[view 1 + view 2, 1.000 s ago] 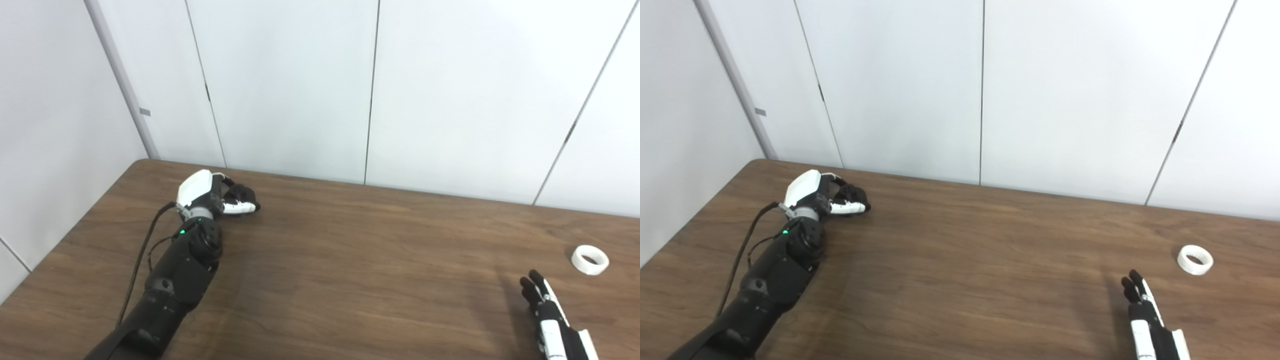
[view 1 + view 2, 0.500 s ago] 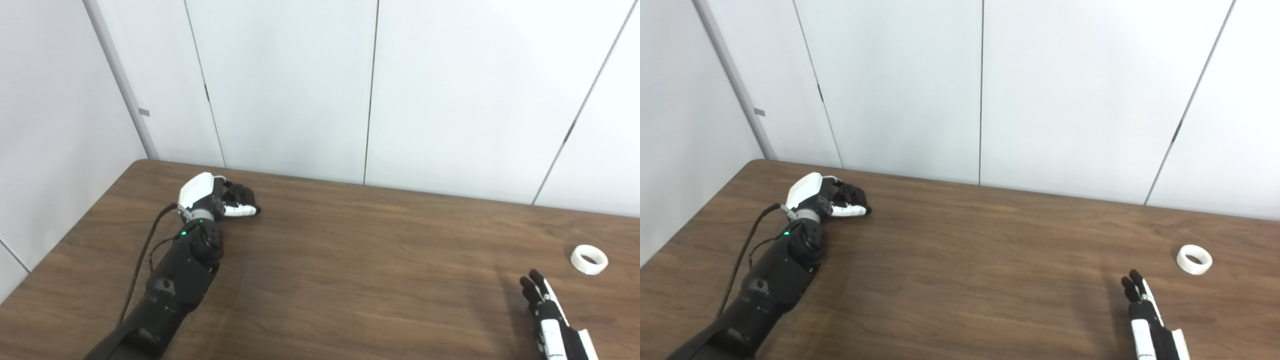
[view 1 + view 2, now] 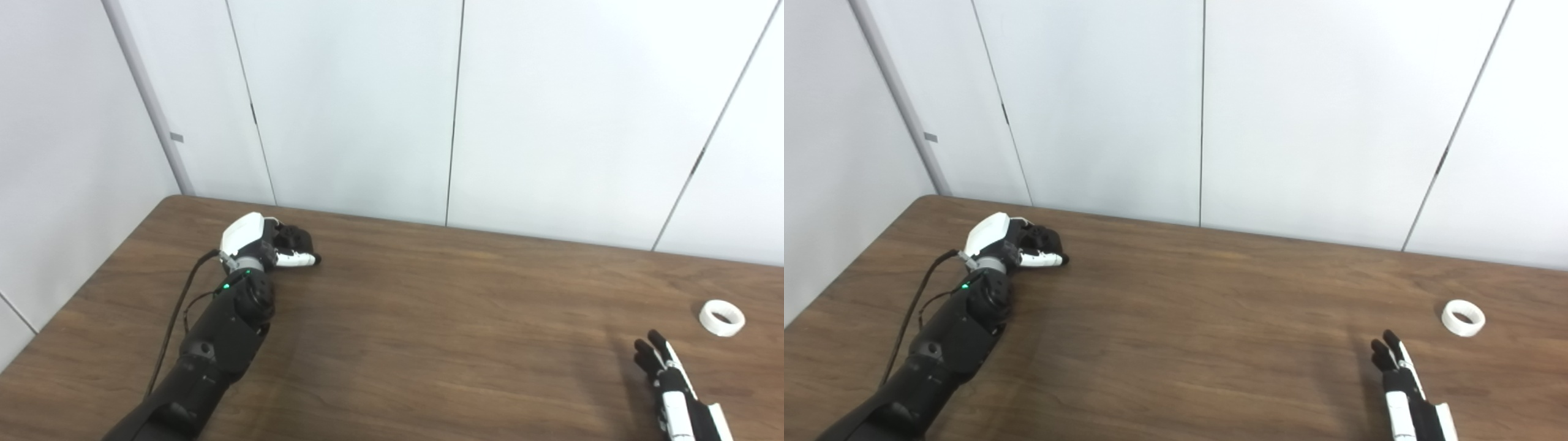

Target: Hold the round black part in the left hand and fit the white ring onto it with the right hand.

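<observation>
My left hand [image 3: 266, 245] rests on the table at the far left, fingers and thumb curled around a dark round black part [image 3: 294, 237]. The black fingers hide most of the part, so its shape is hard to make out. The white ring [image 3: 722, 317] lies flat on the table at the far right, with nothing touching it. My right hand [image 3: 670, 386] is open at the bottom right corner, fingers stretched out together and pointing away from me. It is a short way in front of and to the left of the ring.
The brown wooden table [image 3: 429, 318] runs back to white wall panels [image 3: 453, 110]. Its left edge slants close to my left arm. A black cable [image 3: 177, 312] runs along the left forearm.
My left hand has sunk a little toward the table and its fingers have drawn tighter around the black part. The right hand and the white ring have stayed where they were.
</observation>
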`<state>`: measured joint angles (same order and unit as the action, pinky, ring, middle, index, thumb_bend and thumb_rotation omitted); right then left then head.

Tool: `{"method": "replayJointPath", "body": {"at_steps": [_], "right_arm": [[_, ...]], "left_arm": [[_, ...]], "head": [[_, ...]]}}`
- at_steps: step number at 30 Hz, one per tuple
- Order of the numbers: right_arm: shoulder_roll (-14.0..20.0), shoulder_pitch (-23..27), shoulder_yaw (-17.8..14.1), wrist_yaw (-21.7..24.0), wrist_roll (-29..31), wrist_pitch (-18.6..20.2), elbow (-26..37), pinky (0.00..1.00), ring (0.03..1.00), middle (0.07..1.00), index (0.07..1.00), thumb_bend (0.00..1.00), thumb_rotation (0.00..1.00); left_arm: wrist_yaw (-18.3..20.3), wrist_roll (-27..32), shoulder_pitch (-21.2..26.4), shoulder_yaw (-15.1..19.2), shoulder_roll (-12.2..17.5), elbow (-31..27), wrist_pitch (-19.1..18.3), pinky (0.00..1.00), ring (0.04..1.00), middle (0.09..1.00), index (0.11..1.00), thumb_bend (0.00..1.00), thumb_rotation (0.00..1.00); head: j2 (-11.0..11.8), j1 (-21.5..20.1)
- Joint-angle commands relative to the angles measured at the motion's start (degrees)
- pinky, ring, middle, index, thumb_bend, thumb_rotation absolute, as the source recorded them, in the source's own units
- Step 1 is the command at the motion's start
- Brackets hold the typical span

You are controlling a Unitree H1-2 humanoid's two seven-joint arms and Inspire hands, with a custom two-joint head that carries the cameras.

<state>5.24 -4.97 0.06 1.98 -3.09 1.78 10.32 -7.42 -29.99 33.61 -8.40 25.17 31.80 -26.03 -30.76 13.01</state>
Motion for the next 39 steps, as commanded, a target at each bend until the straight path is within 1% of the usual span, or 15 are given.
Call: {"method": "replayJointPath", "body": {"at_steps": [1,5,9,13,18,21,26,39], "right_arm": [[0.2,-0.1,0.3,0.5,0.1,0.3,0.6,1.0,0.928,0.929,0.958,0.62,1.0],[0.0,-0.1,0.2,0.5,0.5,0.6,0.5,1.0,0.931,0.93,0.955,0.64,1.0],[0.2,-0.2,0.4,0.6,0.1,0.4,0.7,1.0,0.929,0.929,0.958,0.62,1.0],[0.2,-0.3,0.3,0.7,0.4,0.4,0.7,1.0,0.93,0.927,0.957,0.62,1.0],[0.1,-0.2,0.3,0.6,0.7,0.5,0.7,1.0,0.932,0.926,0.954,0.61,1.0],[0.0,-0.2,0.2,0.7,1.1,0.9,1.0,1.0,0.939,0.932,0.955,0.62,0.99],[0.2,-0.4,0.4,0.7,0.7,0.8,1.3,1.0,0.941,0.93,0.958,0.6,1.0],[0.2,-0.4,0.2,0.6,0.7,0.7,1.2,1.0,0.93,0.927,0.956,0.62,0.99]], "left_arm": [[-1.0,-1.6,2.9,0.1,2.0,-1.7,-0.1,1.0,0.965,0.889,0.73,0.87,0.37],[-0.9,-1.9,2.9,0.2,2.1,-1.7,-0.4,1.0,0.963,0.884,0.729,0.87,0.37],[-0.6,-2.1,2.6,0.3,2.3,-2.5,-0.4,1.0,0.964,0.886,0.734,0.86,0.37],[-0.5,-2.1,2.4,0.6,2.3,-2.7,-0.5,1.0,0.964,0.885,0.728,0.85,0.36],[-0.3,-2.2,2.1,1.0,2.4,-3.1,-0.7,1.0,0.964,0.891,0.745,0.85,0.36],[-0.3,-2.0,2.0,1.1,2.4,-3.2,-0.6,1.0,0.959,0.886,0.737,0.86,0.35],[-0.1,-2.4,2.0,1.4,2.2,-3.3,-0.8,1.0,0.959,0.883,0.732,0.86,0.34],[-0.5,-3.1,1.7,1.3,2.3,-3.3,-0.7,1.0,0.946,0.873,0.724,0.86,0.35]], "head": [[-0.1,0.1],[-0.1,0.1],[-0.2,0.2],[-0.3,0.2],[-0.4,0.3],[-0.5,0.3],[-0.7,0.4],[-0.9,0.4]]}}
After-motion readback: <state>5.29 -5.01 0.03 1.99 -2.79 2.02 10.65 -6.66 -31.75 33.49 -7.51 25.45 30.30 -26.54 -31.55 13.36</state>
